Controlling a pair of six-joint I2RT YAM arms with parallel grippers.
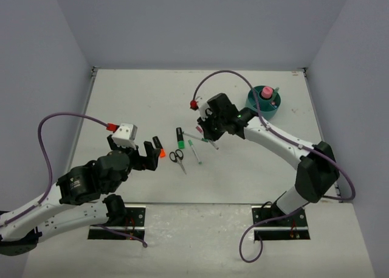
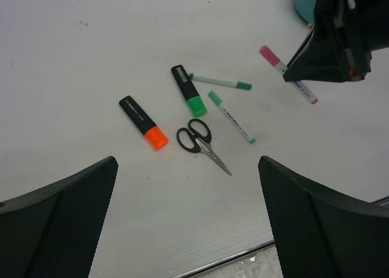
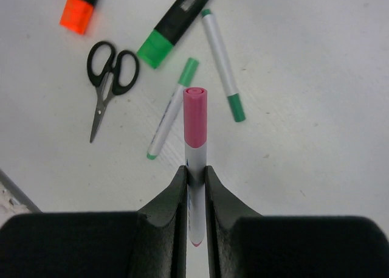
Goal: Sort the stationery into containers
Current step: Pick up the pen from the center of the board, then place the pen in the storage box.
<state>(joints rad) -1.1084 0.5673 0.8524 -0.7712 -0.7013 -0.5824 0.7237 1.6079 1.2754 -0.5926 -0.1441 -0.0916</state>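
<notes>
Counting the stationery, six loose pieces are seen: one orange highlighter (image 2: 144,122), one green highlighter (image 2: 188,90), one pair of black-handled scissors (image 2: 200,142), two green-capped white pens (image 2: 231,117) and one pink-capped pen (image 3: 196,120). One teal organizer (image 1: 252,104) is seen on the table (image 1: 121,95), and one pink-capped bottle (image 1: 266,92) stands inside it. A thin item beside the bottle is too small to be identified.

The right gripper (image 3: 196,174) is closed down to a narrow slot, and the white barrel of the pink-capped pen is pinched between its fingers (image 3: 176,193). The pink cap projects straight ahead of the fingertips, and the pen is held clear of the table. The other five pieces lie on the table ahead of these fingertips. One white pen is directly under the pink cap, the scissors and highlighters are to its left, and the second white pen is to its right. The organizer is well apart from these fingers.

The left gripper (image 2: 187,165) is spread wide; nothing is held or touched by its fingers (image 2: 61,223). The five pieces on the table lie ahead of its fingertips, in line with the gap. The scissors and orange highlighter are nearest, and the green highlighter and white pens are farther out.
</notes>
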